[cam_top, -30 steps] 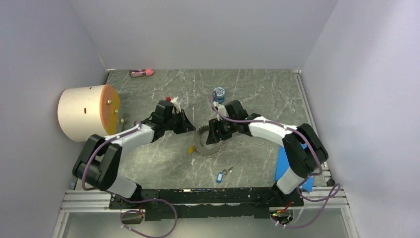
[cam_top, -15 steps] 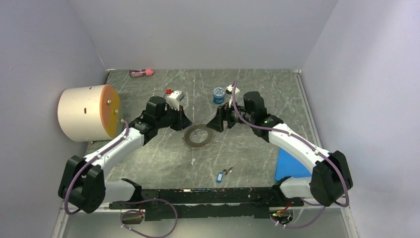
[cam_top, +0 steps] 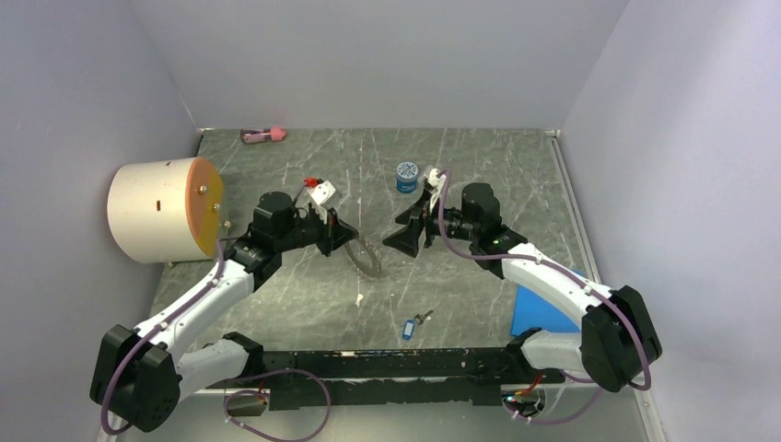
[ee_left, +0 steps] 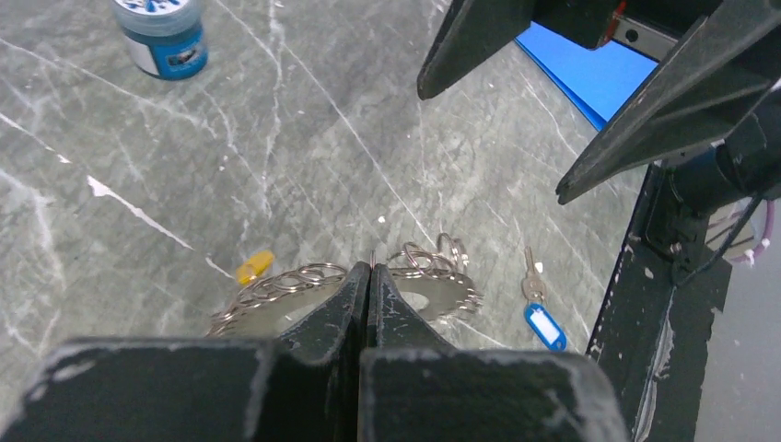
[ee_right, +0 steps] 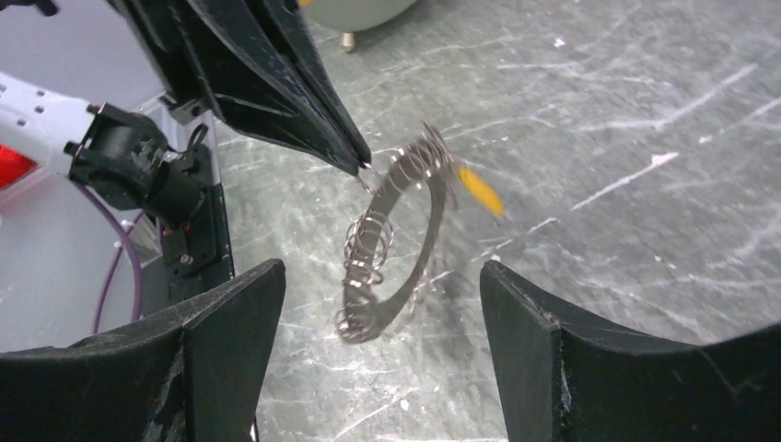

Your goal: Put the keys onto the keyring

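Note:
The keyring [cam_top: 367, 261], a wide flat metal loop strung with small wire rings, hangs on edge just above the table. My left gripper [cam_top: 354, 241] is shut on its top; in the left wrist view the left gripper [ee_left: 370, 270] pinches a wire of the keyring [ee_left: 433, 281]. My right gripper [cam_top: 403, 232] is open and apart from the loop, and the right gripper [ee_right: 379, 272] frames the keyring [ee_right: 405, 230] in its own view. The yellow-headed key [ee_right: 481, 191] is right beside the loop; whether it hangs on it is unclear. The blue-tagged key [cam_top: 408, 329] lies near the front edge.
A round blue jar [cam_top: 407, 176] stands behind the right gripper. A white cylinder with an orange face [cam_top: 161, 210] lies at the left edge, and a pink object [cam_top: 263, 135] at the back. A blue pad [cam_top: 539, 308] lies beside the right arm's base.
The right gripper opened off the keyring and rose. The left gripper has tipped the loop from flat up onto its edge and lifted it.

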Robot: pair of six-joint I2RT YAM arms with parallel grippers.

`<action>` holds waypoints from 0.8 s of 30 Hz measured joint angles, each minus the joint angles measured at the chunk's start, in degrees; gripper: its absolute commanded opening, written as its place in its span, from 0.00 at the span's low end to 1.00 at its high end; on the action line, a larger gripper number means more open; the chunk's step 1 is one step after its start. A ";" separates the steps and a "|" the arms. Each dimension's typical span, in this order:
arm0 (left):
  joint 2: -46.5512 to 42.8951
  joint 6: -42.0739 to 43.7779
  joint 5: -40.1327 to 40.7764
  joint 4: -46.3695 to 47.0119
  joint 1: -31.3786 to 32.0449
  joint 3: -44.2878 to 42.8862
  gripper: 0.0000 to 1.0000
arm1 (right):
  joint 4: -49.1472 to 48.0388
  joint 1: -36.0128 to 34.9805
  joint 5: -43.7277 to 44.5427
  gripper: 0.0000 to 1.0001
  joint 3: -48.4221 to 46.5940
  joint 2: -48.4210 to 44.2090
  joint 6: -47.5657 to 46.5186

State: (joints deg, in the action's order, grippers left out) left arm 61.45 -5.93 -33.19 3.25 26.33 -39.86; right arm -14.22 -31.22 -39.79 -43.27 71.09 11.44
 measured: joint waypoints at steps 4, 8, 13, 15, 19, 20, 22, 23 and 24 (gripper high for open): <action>-0.09 2.38 -2.99 2.62 0.00 3.21 0.02 | -6.12 0.00 -4.11 0.78 2.80 0.00 -1.20; -0.13 4.00 -5.97 5.27 0.00 5.55 0.03 | -9.51 -0.11 -7.04 0.71 3.10 0.00 -2.75; -1.03 5.55 -8.81 9.75 0.26 7.28 0.03 | -11.72 -1.01 -9.49 0.57 3.10 0.70 -4.15; -1.95 5.95 -9.73 11.67 0.37 8.22 0.02 | -12.55 -1.60 -10.34 0.49 3.10 1.57 -4.48; -3.65 6.58 -11.19 14.69 0.83 9.38 0.03 | -13.33 -3.02 -11.61 0.37 3.08 3.72 -4.94; -4.04 6.73 -11.56 15.10 0.94 9.44 0.03 | -13.33 -3.28 -11.80 0.36 3.08 4.13 -5.05; -4.70 6.99 -12.15 16.02 1.16 9.53 0.03 | -13.49 -3.87 -12.07 0.33 3.06 5.14 -5.11; -4.96 7.08 -12.39 16.22 1.27 9.53 0.03 | -13.66 -4.11 -12.26 0.31 3.06 5.62 -5.09; -5.14 7.21 -12.59 16.28 1.36 9.53 0.02 | -13.84 -4.26 -12.39 0.30 3.04 6.05 -5.09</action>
State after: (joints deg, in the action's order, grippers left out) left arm 56.31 1.28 -45.78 19.53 27.68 -30.33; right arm -28.05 -35.48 -52.18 -40.23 77.14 6.35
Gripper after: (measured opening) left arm 0.033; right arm 0.338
